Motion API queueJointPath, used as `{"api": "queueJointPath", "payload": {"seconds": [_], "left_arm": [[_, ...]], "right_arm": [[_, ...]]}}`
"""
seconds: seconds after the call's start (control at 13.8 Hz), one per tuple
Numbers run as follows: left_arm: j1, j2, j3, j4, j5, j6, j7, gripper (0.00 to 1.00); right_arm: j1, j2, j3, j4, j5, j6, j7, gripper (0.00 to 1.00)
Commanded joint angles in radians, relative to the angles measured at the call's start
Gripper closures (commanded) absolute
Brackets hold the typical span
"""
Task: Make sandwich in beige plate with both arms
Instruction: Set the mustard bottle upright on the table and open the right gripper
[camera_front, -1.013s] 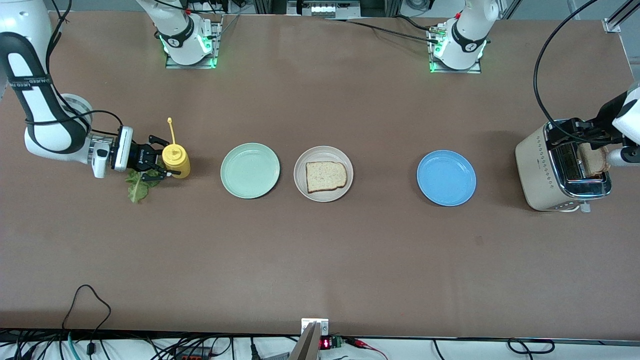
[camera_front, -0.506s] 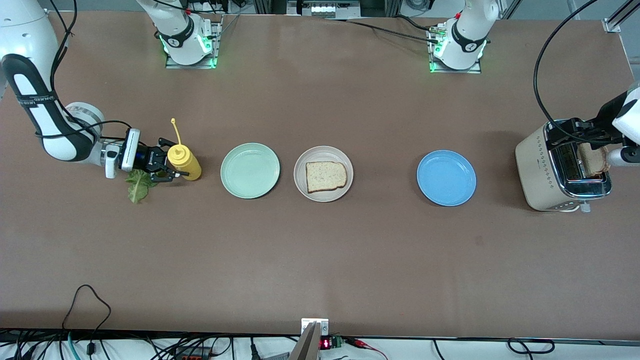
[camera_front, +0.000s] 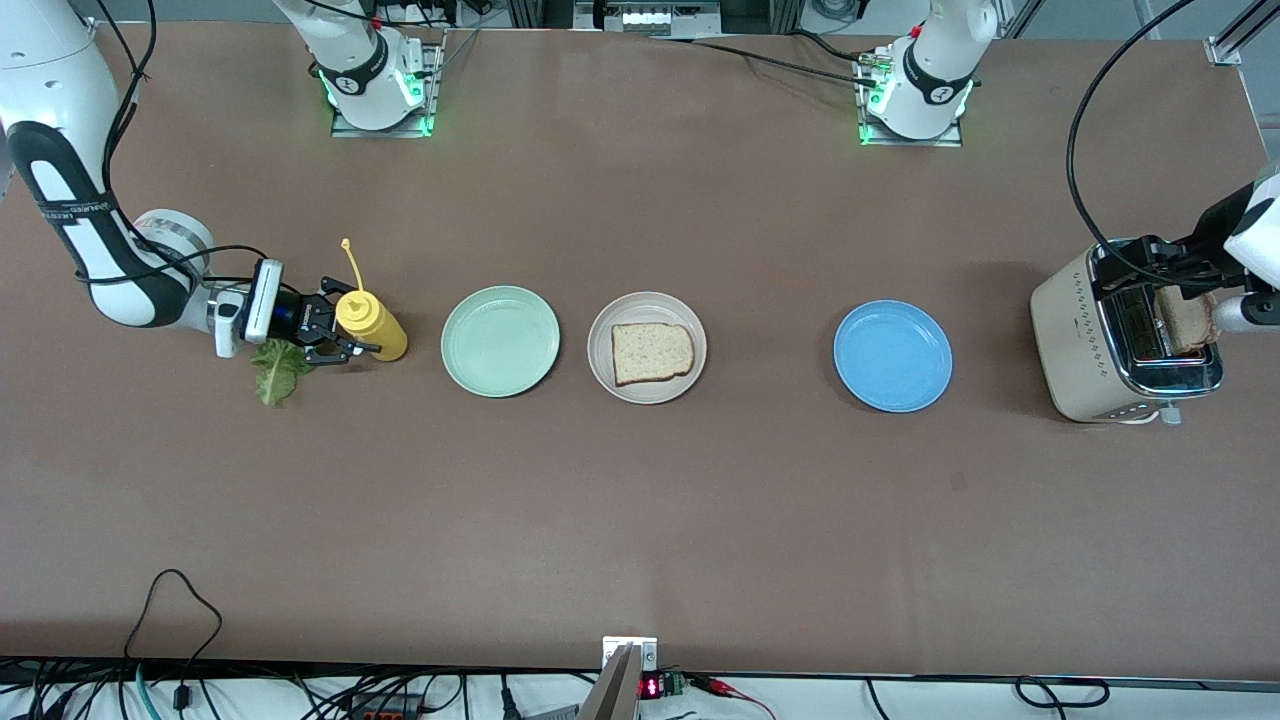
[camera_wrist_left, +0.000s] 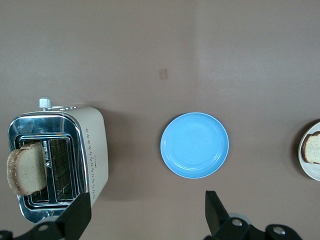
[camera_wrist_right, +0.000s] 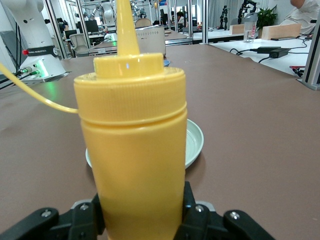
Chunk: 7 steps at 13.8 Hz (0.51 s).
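Yellow fills most of my right wrist view: the mustard bottle (camera_wrist_right: 131, 150) stands upright with the right gripper (camera_front: 335, 335) closed around its lower body, one black finger (camera_wrist_right: 82, 220) pressed against each side. From the front camera I see that bottle (camera_front: 371, 322) at the right arm's end of the table, beside the mint-green plate (camera_front: 500, 341), with its thin yellow tether sticking up. A lettuce leaf (camera_front: 274, 369) lies on the table just beside the gripper, a little nearer to the front camera than the bottle. The beige plate (camera_front: 600, 352) sits around the middle of the table, between the mint-green plate and the blue plate (camera_front: 892, 356), and one slice of bread (camera_front: 652, 353) lies flat on it. No lettuce or second slice is on that plate yet. At the left arm's end of the table stands the cream toaster (camera_front: 1082, 340), and a second slice of bread (camera_wrist_left: 26, 168) stands upright in one of its slots. My left gripper (camera_wrist_left: 145, 215) hangs over the table between the toaster (camera_wrist_left: 92, 150) and the blue plate (camera_wrist_left: 194, 145), with its fingers (camera_wrist_left: 77, 214) spread wide apart and nothing between them. In the left wrist view the edge of the beige plate (camera_wrist_left: 306, 170) just shows with its bread.
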Motion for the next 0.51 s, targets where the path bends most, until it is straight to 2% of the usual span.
{"api": "queueJointPath", "payload": {"seconds": [0.0,0.36,0.43], "left_arm": [[0.006,-0.008,-0.007,0.009,0.005,-0.014,0.018,0.0],[0.006,-0.018,-0.007,-0.003,0.005,-0.017,0.018,0.0],[0.006,-0.018,-0.007,-0.003,0.005,-0.017,0.018,0.0]], "right_arm": [[-0.016,0.024,0.011,0.024,0.021,-0.016,-0.018,0.93],[-0.018,0.058,0.011,0.03,0.021,-0.016,-0.018,0.87],[-0.018,0.058,0.011,0.03,0.021,-0.016,-0.018,0.82]]}}
